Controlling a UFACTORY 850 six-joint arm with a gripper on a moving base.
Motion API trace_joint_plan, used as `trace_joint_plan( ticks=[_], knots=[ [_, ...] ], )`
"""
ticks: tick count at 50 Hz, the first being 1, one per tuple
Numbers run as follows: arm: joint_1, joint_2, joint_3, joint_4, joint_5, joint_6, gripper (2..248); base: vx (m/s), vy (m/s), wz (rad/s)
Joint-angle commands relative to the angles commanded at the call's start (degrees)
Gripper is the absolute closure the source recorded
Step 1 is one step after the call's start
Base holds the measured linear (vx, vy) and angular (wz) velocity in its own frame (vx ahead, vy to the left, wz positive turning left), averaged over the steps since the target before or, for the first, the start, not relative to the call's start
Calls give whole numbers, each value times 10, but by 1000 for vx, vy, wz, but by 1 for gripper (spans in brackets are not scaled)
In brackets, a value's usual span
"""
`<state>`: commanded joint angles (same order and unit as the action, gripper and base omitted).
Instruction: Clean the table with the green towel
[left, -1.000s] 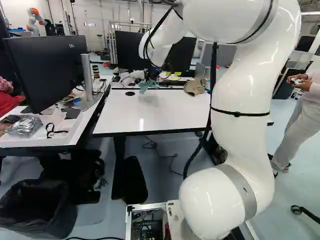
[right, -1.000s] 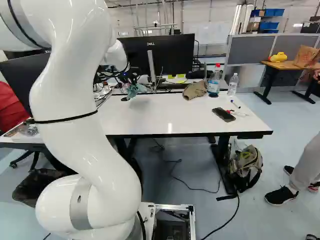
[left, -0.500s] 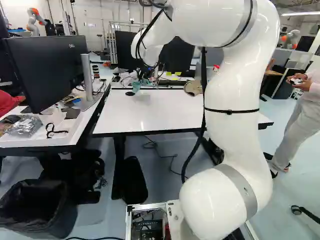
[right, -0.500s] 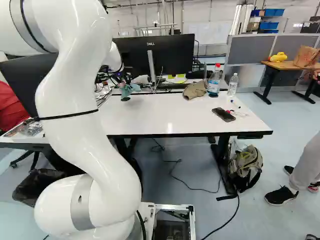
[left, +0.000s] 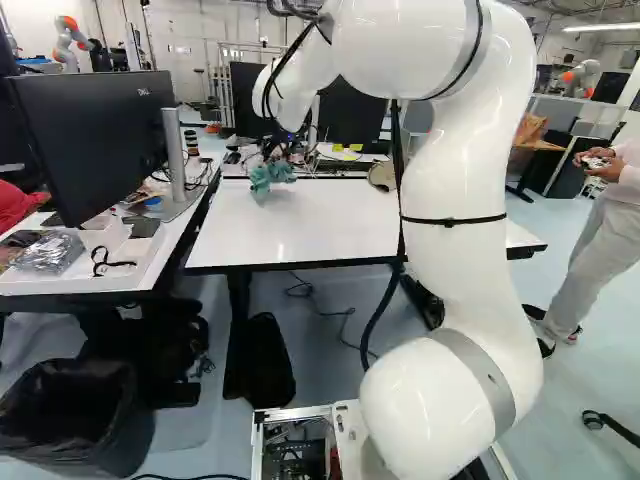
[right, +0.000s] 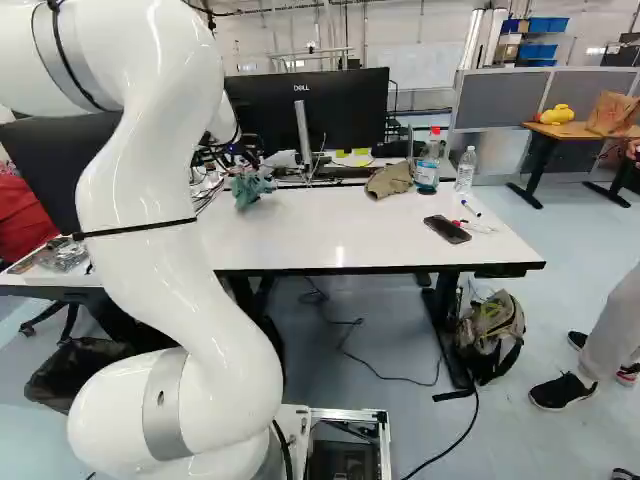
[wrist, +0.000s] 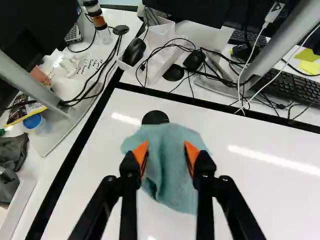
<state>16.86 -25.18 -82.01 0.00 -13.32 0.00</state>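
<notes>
The gripper (left: 277, 150) is over the back left part of the white table (left: 290, 235), with the green towel (left: 270, 178) just below it. In the right base view the towel (right: 250, 190) shows beside my arm. From the wrist, the gripper (wrist: 167, 150) stands open, its orange pads well apart. The crumpled towel (wrist: 172, 170) lies beneath and between the fingertips, spreading past both. Whether it touches the tabletop, I cannot tell. A round black disc (wrist: 155, 117) on the table peeks out just ahead of it.
Monitors (right: 310, 110), cables and a keyboard (wrist: 295, 87) stand beyond the back edge. The cluttered side desk (left: 120, 250) adjoins at left. A beige cap (right: 390, 180), bottles (right: 428, 165) and a phone (right: 447, 229) are at the table's right. Another robot (left: 70, 42) stands far off.
My arm has swung leftward in the left base view, carrying the towel along. The towel now looks wider and looser and hangs or lies lower. The base has not moved.
</notes>
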Motion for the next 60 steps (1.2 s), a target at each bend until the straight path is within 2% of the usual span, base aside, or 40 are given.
trace_joint_plan(
  ticks=[3,4,8,9,14,15,19,20,33,60],
  knots=[
    [0,0,0,0,0,0,131,0,0,0],
    [0,0,0,0,0,0,97,0,0,0],
    [0,0,0,0,0,0,97,0,0,0],
    [0,0,0,0,0,0,60,0,0,0],
    [0,0,0,0,0,0,60,0,0,0],
    [0,0,0,0,0,0,22,0,0,0],
    [0,0,0,0,0,0,22,0,0,0],
    [0,0,0,0,0,0,3,0,0,0],
    [-2,3,3,0,0,0,3,0,0,0],
    [-34,55,68,0,0,0,3,0,0,0]
  ],
)
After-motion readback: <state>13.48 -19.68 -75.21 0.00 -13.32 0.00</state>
